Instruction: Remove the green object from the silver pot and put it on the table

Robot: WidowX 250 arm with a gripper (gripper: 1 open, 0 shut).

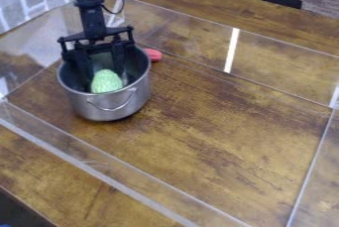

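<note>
- Gripper (99,60): black, two-fingered, pointing straight down, hanging low over the mouth of the pot. Jaws stand partly spread, one finger on each side of the green object; whether the pads already press on it cannot be told, and no lift is evident. Judged to be straddling the piece to pinch it across its narrow width.
- Green object (105,80): pale green oval with tapered ends and a bumpy skin, lying inside the pot, resting on or near its floor, long axis running near to far.
- Silver pot (122,104): round shiny steel vessel, straight sides, rolled rim, small loop handle on the near side. Stands upright at the left of the table.
- Small red object (151,56): on the wood just beyond the pot's far-right rim; not part of the task.
- Table (225,122): dark glossy planks within low clear walls; open wood to the right looks suited for set-down.
</note>
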